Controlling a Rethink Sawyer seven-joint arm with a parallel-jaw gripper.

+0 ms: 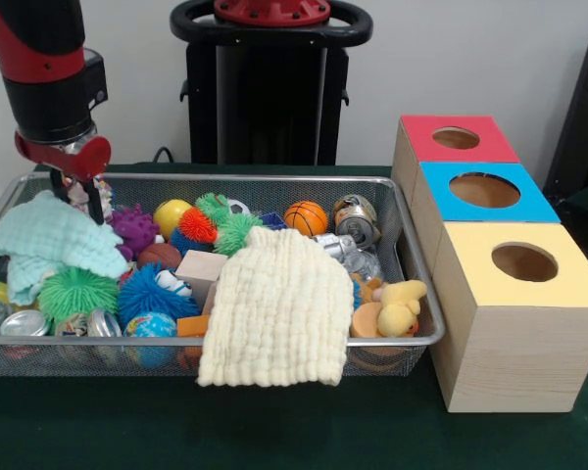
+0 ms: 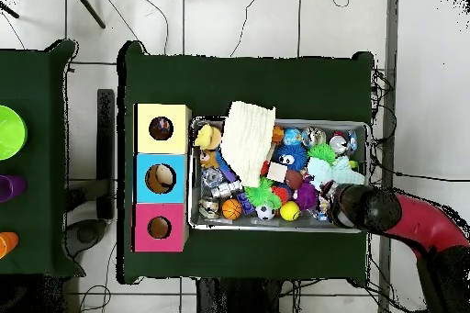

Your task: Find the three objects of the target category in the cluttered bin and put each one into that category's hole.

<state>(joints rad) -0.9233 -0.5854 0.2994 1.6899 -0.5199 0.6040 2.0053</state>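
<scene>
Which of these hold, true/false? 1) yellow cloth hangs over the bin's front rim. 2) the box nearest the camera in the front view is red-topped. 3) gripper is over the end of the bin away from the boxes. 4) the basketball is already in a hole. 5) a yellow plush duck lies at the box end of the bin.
1) True: the yellow cloth drapes over the front rim of the bin.
2) False: the nearest is the yellow box; the red box is farthest.
3) True: the gripper is down at the end away from the boxes.
4) False: the basketball lies in the bin.
5) True: the duck lies there.
</scene>
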